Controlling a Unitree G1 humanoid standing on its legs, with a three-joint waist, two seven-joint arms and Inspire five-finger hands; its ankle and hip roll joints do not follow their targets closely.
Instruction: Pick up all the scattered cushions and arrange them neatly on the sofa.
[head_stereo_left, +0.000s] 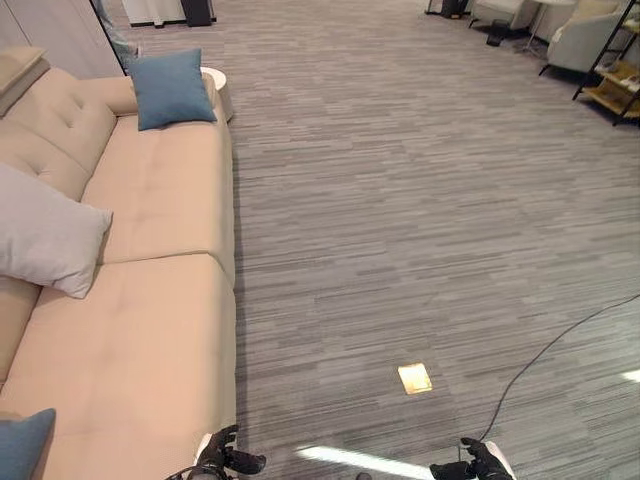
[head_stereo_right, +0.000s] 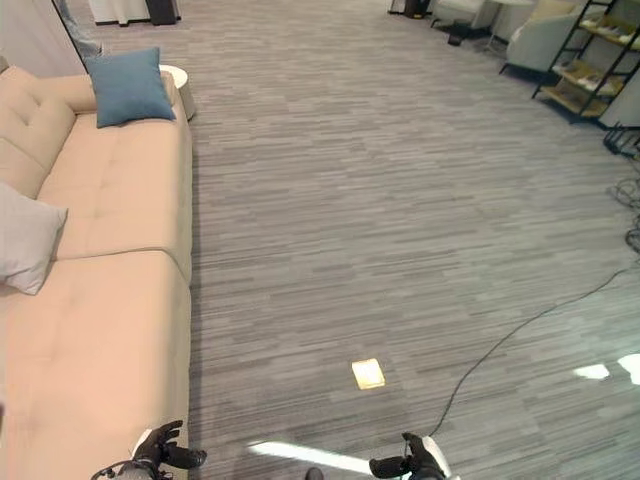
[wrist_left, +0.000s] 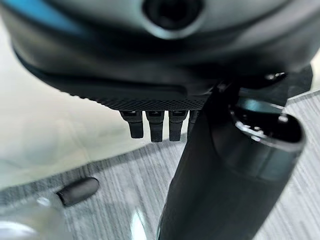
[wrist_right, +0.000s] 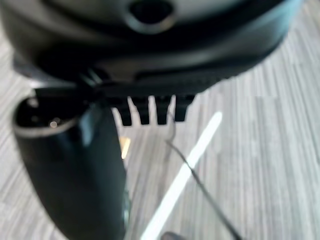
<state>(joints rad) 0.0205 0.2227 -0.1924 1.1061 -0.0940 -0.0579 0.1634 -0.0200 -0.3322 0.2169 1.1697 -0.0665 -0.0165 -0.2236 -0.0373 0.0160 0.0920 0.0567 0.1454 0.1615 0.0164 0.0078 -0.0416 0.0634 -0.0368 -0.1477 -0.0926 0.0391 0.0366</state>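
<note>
A beige sofa (head_stereo_left: 150, 300) runs along the left side. A blue cushion (head_stereo_left: 172, 88) leans upright against its far armrest. A pale grey cushion (head_stereo_left: 45, 232) rests against the backrest at the middle. The corner of another blue cushion (head_stereo_left: 22, 445) lies on the near seat at the lower left. My left hand (head_stereo_left: 222, 458) hangs low by the sofa's front edge, fingers relaxed and holding nothing. My right hand (head_stereo_left: 475, 462) hangs low over the carpet, open and empty too. In the wrist views the fingers (wrist_left: 156, 125) of the left and the fingers (wrist_right: 150, 110) of the right point down at a slant.
Grey striped carpet covers the floor, with a small brass floor plate (head_stereo_left: 414, 378) ahead of me. A round white side table (head_stereo_left: 222, 85) stands past the sofa's far end. Armchairs (head_stereo_left: 585, 35) and a shelf (head_stereo_left: 615, 85) stand at the far right. A person's legs (head_stereo_left: 115, 35) show at the far left.
</note>
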